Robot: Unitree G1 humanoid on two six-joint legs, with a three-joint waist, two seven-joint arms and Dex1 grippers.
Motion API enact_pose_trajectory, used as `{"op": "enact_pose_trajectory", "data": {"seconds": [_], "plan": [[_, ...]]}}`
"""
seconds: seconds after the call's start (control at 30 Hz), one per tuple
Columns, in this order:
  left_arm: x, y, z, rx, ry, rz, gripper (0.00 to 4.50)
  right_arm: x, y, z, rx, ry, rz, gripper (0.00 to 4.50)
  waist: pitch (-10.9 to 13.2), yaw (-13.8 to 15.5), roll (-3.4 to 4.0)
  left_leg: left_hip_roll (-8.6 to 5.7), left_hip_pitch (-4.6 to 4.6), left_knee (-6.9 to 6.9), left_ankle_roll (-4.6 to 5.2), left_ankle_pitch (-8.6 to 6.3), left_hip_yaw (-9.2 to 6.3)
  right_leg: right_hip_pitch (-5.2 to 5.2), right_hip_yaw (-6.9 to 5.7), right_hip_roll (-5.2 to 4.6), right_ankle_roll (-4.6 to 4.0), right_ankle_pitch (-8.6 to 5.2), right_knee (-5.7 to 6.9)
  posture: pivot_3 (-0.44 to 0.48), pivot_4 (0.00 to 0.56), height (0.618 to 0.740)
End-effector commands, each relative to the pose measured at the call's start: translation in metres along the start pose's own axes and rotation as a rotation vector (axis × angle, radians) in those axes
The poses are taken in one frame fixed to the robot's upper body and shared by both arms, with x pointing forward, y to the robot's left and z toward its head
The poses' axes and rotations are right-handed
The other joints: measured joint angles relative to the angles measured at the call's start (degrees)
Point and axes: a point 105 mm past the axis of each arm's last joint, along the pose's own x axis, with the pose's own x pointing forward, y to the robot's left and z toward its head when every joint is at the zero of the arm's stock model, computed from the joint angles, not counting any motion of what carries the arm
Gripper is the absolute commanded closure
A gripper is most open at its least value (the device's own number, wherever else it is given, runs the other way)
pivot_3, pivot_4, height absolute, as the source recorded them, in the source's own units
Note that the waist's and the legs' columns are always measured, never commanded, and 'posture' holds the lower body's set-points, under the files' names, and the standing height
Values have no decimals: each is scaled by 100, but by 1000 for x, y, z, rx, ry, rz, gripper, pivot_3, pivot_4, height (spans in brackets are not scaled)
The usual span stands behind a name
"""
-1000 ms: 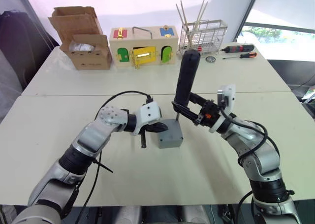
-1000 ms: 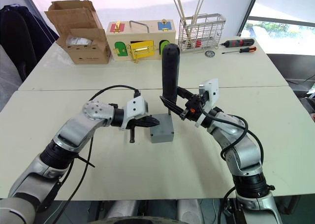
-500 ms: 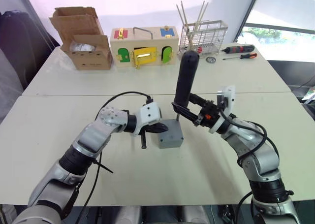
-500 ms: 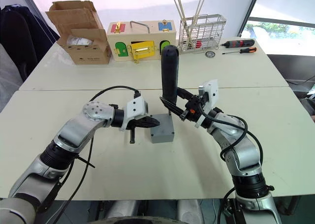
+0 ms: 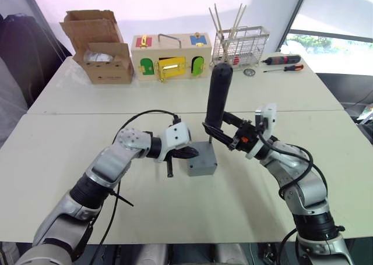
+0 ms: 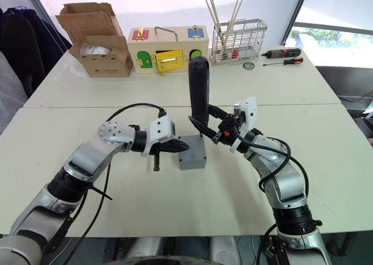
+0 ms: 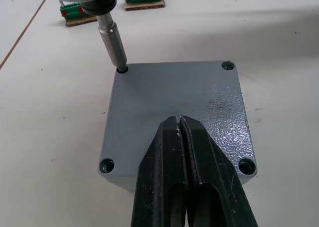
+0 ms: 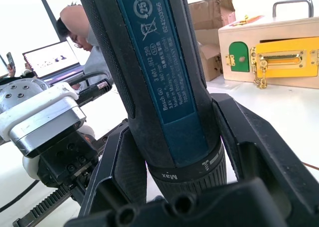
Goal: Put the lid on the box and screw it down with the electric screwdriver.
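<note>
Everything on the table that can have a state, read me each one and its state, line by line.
lid: seated on the box, bit in one corner hole.
box: closed by the lid, upright on the table.
electric screwdriver: upright, held by the right gripper.
left gripper: shut, pressing on the lid.
cardboard box: flaps open.
wooden latch box: yellow door ajar.

One grey box [image 5: 201,161], one electric screwdriver [image 5: 217,99], two hand screwdrivers [image 5: 282,62], one cardboard box [image 5: 99,45]
</note>
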Motion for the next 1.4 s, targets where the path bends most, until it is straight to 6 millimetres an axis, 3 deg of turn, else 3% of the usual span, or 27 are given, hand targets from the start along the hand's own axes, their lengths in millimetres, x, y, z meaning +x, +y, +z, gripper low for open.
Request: {"op": "enact_pose_trajectory", "data": {"seconds": [0.03,0.87,1.07,1.2,1.3,1.4], "plan": [[-1,-1,2,15,5,3,4500,-11,14,-69,163,239,19,2687,0,1,0,0,0,0,0,0,0,0,0,0,0,0,0,0,150,730],[3,1,3,4,-6,11,4500,-8,2,-54,128,190,-17,2687,-1,12,1,0,0,-2,0,0,-7,2,0,-1,1,-2,-9,0,150,730],[6,1,0,-4,-10,9,4500,0,-14,-8,100,38,-56,2687,6,16,10,0,-7,-2,0,0,-7,1,1,-2,1,-2,-12,0,150,730],[7,2,1,0,-16,10,4500,-1,-29,75,117,-157,-36,2687,50,17,36,-3,-18,-3,-1,0,-6,-8,4,-5,1,-2,-15,0,150,730],[2,8,10,5,-56,30,4500,-9,-40,111,167,-224,-24,2687,86,35,55,-8,-88,11,-7,5,-7,-78,7,-11,1,0,3,0,150,730],[-4,21,31,-34,-175,75,4500,-22,-71,149,263,-418,-153,2687,113,17,54,-5,-122,9,-51,31,-7,-118,5,-10,2,1,11,0,150,730]]}}
